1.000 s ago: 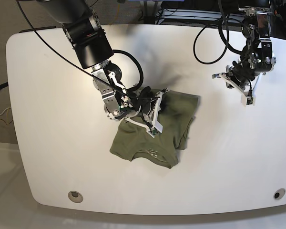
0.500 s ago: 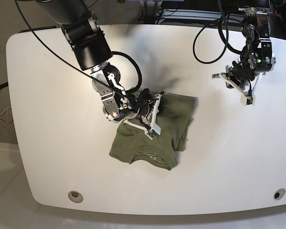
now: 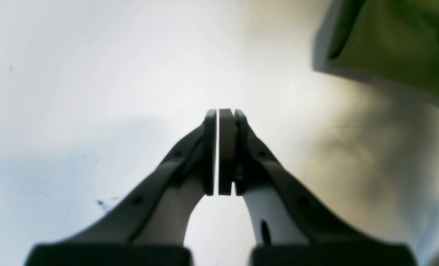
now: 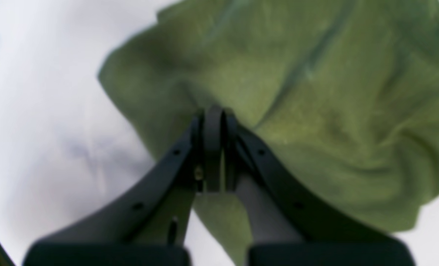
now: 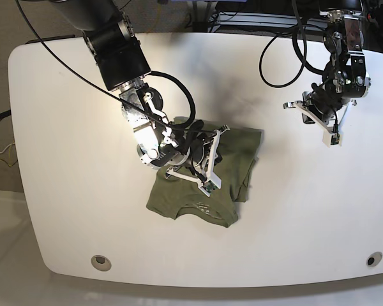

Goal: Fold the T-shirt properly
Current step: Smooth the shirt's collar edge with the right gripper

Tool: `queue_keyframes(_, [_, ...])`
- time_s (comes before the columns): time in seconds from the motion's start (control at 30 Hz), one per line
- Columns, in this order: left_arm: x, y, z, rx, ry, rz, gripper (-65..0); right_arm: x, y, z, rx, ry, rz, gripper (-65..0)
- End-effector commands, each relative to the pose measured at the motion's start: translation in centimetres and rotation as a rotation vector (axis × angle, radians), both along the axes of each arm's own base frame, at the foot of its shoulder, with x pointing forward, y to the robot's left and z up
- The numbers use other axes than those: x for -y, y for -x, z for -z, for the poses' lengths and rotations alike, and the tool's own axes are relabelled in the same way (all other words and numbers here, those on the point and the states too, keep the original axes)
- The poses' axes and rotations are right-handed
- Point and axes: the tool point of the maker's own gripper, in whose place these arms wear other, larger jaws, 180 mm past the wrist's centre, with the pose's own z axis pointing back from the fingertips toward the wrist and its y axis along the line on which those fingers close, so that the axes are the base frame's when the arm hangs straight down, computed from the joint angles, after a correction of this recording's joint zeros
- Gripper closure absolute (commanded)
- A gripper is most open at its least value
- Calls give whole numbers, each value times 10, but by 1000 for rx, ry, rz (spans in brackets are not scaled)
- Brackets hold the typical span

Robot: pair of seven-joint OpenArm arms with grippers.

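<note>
The soft, creased olive T-shirt [image 5: 204, 178] lies crumpled mid-desk [image 5: 70, 191] on smooth white, the right fingers [image 4: 213, 122] shut above its cloth, the left fingers [image 3: 221, 122] pressed together, empty, near the far edge.

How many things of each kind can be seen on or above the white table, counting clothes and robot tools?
T-shirt, olive green: 1
Robot tools, both shut: 2 (right tool over the shirt, left tool above bare table)
Total: 3
</note>
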Motion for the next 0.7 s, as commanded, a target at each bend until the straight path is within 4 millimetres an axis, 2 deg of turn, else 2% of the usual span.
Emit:
queue_keyframes(0.0, [-3, -9, -12, 44, -12, 2, 0, -13, -12, -36, 85, -50, -15, 0])
queue_keyframes(0.23, [0, -10, -20, 67, -15, 13, 0, 5, -20, -65, 130, -65, 37, 0])
queue_keyframes(0.33, [-2, -10, -21, 69, -23, 16, 0, 24, -22, -69, 126, -59, 86, 0])
queue_keyframes(0.47, [-16, -7, -23, 58, -70, 27, 0, 66, -23, -61, 123, -19, 165, 0])
queue_keyframes(0.67, [-53, -1, -31, 61, -138, -25, 0, 152, -20, -53, 138, 78, 307, 0])
